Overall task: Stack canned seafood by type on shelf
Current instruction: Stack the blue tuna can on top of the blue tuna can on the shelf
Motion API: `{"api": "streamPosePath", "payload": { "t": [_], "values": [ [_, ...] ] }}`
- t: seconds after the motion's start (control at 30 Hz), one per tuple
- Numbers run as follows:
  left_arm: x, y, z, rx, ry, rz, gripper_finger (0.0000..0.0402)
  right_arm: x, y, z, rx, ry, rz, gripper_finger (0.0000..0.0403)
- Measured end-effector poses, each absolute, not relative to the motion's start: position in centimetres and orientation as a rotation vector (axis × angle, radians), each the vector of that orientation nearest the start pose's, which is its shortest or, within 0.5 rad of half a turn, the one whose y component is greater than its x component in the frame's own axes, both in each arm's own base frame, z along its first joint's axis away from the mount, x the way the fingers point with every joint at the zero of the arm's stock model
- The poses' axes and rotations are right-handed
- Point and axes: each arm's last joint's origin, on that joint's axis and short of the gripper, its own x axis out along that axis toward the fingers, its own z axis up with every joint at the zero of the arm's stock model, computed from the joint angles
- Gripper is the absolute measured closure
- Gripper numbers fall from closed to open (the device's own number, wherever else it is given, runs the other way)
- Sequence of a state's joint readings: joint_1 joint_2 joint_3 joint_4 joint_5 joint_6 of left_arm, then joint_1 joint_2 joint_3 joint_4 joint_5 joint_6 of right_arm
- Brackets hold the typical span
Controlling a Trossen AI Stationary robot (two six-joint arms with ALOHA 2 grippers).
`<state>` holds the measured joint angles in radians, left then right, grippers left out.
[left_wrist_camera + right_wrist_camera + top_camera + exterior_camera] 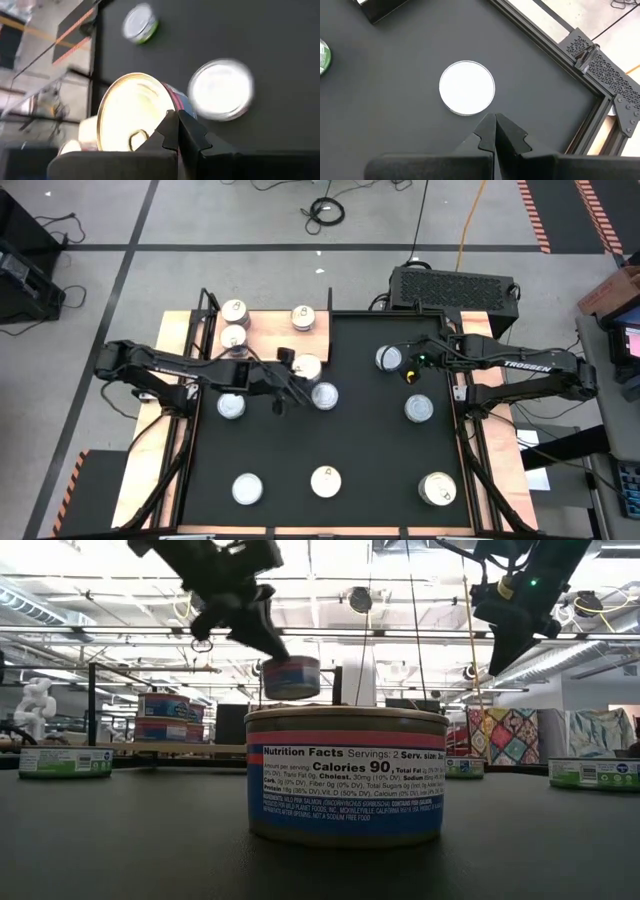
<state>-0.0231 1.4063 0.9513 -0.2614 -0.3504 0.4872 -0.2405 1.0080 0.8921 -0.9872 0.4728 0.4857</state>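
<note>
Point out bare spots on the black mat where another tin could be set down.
Free: the black mat between the centre tin and the right-side tin, down to the front row. Crowded: the wooden shelf corner, where the left gripper holds a can.

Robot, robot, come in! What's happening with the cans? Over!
Left gripper shut on a can, lifted near the shelf. Right gripper shut, empty, above another can. Nothing blocking.

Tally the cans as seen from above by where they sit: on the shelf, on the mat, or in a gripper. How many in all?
Cans on the wooden shelf: 3
Cans on the black mat: 7
Raised can in the left gripper: 1
Total: 11 lids in the high view; any cans stacked beneath are not counted.
</note>
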Motion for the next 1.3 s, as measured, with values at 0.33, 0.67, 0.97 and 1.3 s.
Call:
{"api": "streamPosePath", "payload": {
  "t": [0.33, 0.67, 0.97, 1.3],
  "values": [
    [28.3, 6.5, 24.7, 0.577, 0.805, 0.251, 0.0401, 16.5, -5.4, 27.5, 0.301, 0.914, -0.887, 0.0403],
    [27.4, 12.8, 25.1, 0.613, 0.773, 0.394, 0.0401, 16.7, -5.4, 27.7, 0.295, 0.889, -0.881, 0.0403],
    [28.8, 17.0, 24.4, 0.599, 0.801, 0.376, 0.0401, 17.0, -5.5, 27.8, 0.272, 0.864, -0.863, 0.0403],
    [29.3, 19.3, 23.7, 0.556, 0.850, 0.365, 0.0401, 17.0, -5.5, 27.8, 0.252, 0.874, -0.852, 0.0403]
  ]
}}
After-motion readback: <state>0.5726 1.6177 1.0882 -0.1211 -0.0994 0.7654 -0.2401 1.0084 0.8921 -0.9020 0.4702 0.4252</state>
